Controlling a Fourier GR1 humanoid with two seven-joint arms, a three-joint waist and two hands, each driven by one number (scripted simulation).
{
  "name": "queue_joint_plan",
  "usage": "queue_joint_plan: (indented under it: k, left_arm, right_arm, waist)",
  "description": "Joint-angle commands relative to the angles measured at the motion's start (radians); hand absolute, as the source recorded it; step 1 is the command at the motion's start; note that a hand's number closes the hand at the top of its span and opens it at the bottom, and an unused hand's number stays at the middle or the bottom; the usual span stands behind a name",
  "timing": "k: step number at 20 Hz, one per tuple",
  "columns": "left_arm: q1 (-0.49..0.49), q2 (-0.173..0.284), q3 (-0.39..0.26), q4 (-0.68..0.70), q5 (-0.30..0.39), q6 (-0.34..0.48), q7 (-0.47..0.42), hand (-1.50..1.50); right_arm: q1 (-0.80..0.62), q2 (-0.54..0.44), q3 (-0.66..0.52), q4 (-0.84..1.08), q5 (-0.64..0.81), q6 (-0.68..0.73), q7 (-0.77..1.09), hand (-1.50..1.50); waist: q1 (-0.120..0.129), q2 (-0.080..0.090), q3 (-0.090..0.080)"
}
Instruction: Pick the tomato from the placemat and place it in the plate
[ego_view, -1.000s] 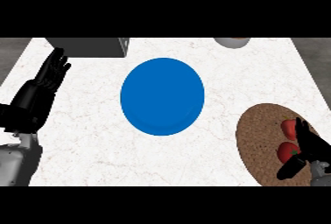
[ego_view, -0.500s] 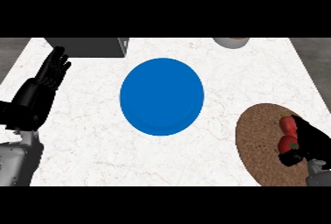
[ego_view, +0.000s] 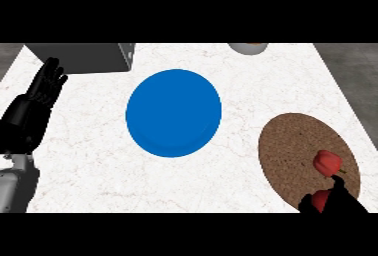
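My left hand (ego_view: 33, 107) resting open left of the round blue plate (ego_view: 173, 113) on the white marbled surface (ego_view: 244, 85), red tomato (ego_view: 327, 160) on the round brown placemat (ego_view: 295, 145) right of the plate, my right hand (ego_view: 341, 199) curled around the tomato

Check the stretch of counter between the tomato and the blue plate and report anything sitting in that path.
Nothing visible blocks it. The tomato sits on the brown placemat by the right hand; only bare white counter lies between placemat and blue plate.

Matt woven placemat (ego_view: 295, 145), smooth blue plate (ego_view: 173, 113), marbled counter (ego_view: 244, 75).
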Motion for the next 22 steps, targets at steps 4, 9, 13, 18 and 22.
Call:
queue_joint_plan:
  k: [4,9,13,18,22]
  left_arm:
    - [-0.009,-0.009,-0.01,-0.026,0.004,0.003,0.029,0.0]
    - [0.012,-0.009,-0.012,-0.022,0.0,-0.014,-0.005,0.0]
    - [-0.06,-0.022,-0.026,-0.015,0.003,-0.008,0.027,0.0]
    - [-0.043,-0.028,-0.04,-0.028,-0.009,-0.012,0.023,0.0]
    - [-0.055,-0.039,-0.057,-0.022,-0.021,-0.011,0.016,0.0]
  right_arm:
    - [0.174,0.203,0.194,-0.285,0.374,-0.037,0.278,1.5]
    - [0.247,0.329,0.405,-0.434,0.688,-0.044,0.241,1.5]
    - [0.155,0.344,0.58,-0.516,0.82,-0.025,0.28,1.5]
    - [-0.009,0.342,0.669,-0.521,0.843,0.021,0.321,1.5]
    - [-0.055,0.34,0.657,-0.463,0.799,0.001,0.32,1.5]
  waist:
    - [0.011,0.01,0.011]
    - [0.035,0.014,0.012]
    - [0.042,0.019,0.015]
    - [0.074,0.027,0.015]
    - [0.08,0.034,0.016]
